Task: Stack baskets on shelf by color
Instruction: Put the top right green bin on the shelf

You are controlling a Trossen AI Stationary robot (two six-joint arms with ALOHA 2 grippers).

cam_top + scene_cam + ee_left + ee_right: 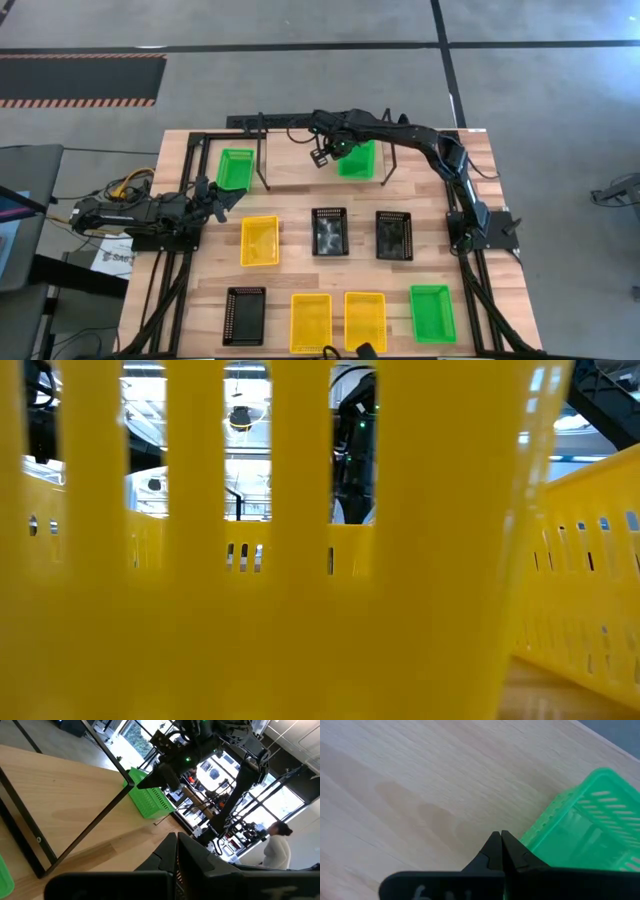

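Observation:
At the table's far side, one green basket (236, 168) stands on the table, left of the shelf. Another green basket (356, 158) (585, 830) stands on the shelf, right of the middle. My right gripper (322, 155) (501, 845) is shut, low over the shelf's wood, just left of that second basket's corner. My left gripper (218, 196) (176, 855) is shut and waits at the table's left, near the shelf's left end. On the table lie a third green basket (432, 312), three yellow baskets (260, 241) (310, 322) (365, 320) and three black baskets (329, 231) (393, 236) (244, 315). My right gripper's shut fingertips (512, 851) stand right beside the lower corner (532, 840) of the green basket's left side, coming slanting from above. Whether they touch it, I cannot tell. The basket rests flat on the shelf's wood.
The shelf's black wire uprights (262, 160) (388, 160) stand beside both green baskets; one crosses the left wrist view (100, 815). A yellow basket wall (300, 560) fills the low view. Bare wood lies between the two green baskets. A person (277, 845) shows beyond the table.

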